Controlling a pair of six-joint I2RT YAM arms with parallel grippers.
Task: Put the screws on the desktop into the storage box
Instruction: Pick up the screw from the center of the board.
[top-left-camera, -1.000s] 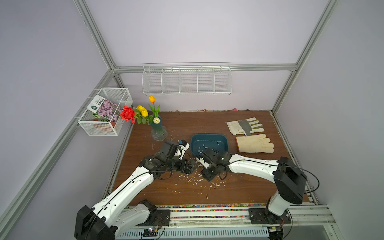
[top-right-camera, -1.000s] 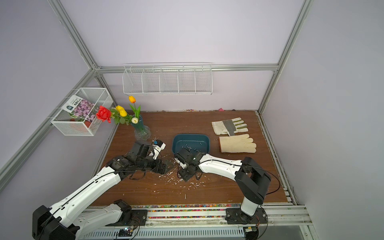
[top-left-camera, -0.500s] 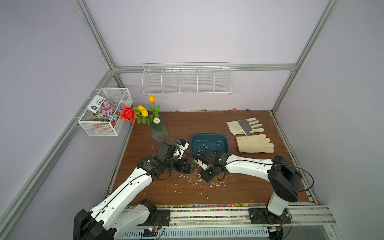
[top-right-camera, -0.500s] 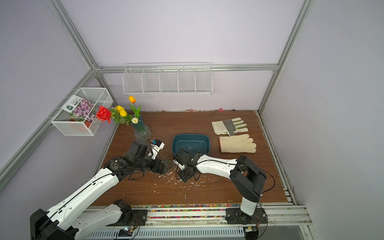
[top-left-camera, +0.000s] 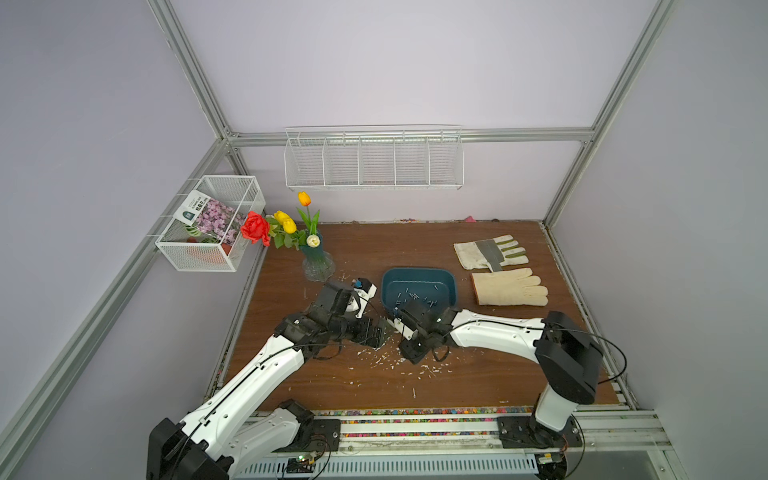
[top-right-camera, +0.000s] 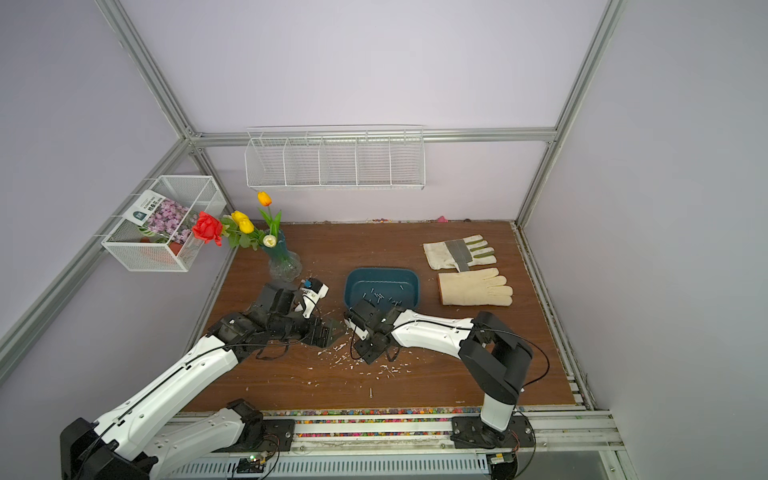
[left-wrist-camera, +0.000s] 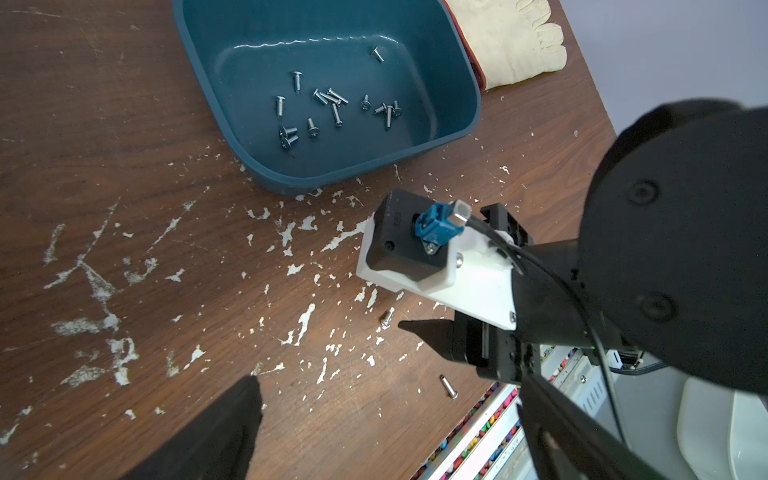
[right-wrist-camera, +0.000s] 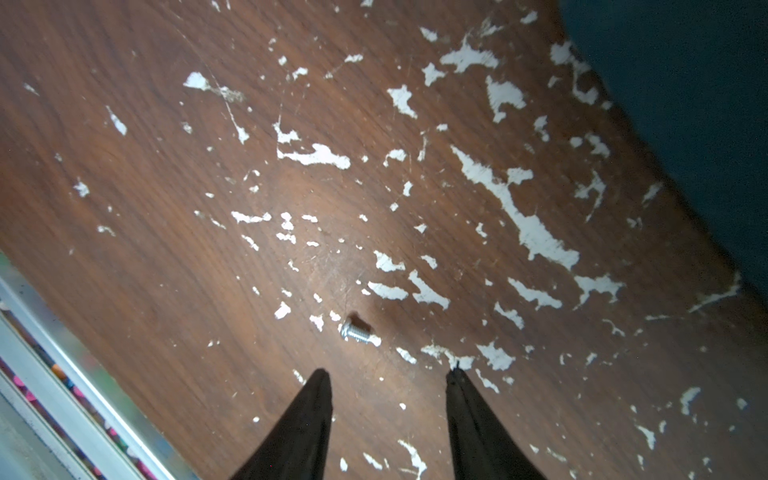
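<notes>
- The right claw (right-wrist-camera: 388, 370), tips apart with nothing between them, hovers low over the bench (right-wrist-camera: 145, 174). A lone screw (right-wrist-camera: 355, 331) lies just ahead of the tips, nearer one tip than the other.
- Closing from this offset could let one tip strike the screw first and flick it across the wood instead of pinching it.
- The short round shank may roll or squirt out from between pointed tips. The white flecks (right-wrist-camera: 540, 237) around it could be mistaken for metal.
- The storage box (left-wrist-camera: 266, 170) sits near, holding a scatter of screws (left-wrist-camera: 332, 108). A weak pinch might drop the piece short of its rim.
- The left claw (top-left-camera: 384, 332), spread wide and empty, hangs close beside the right arm (top-left-camera: 494, 334). A careless swing could bring the two together.
- A second loose screw (left-wrist-camera: 448, 386) lies near the front rail (left-wrist-camera: 505, 436), where a nudge could send it off the bench.
</notes>
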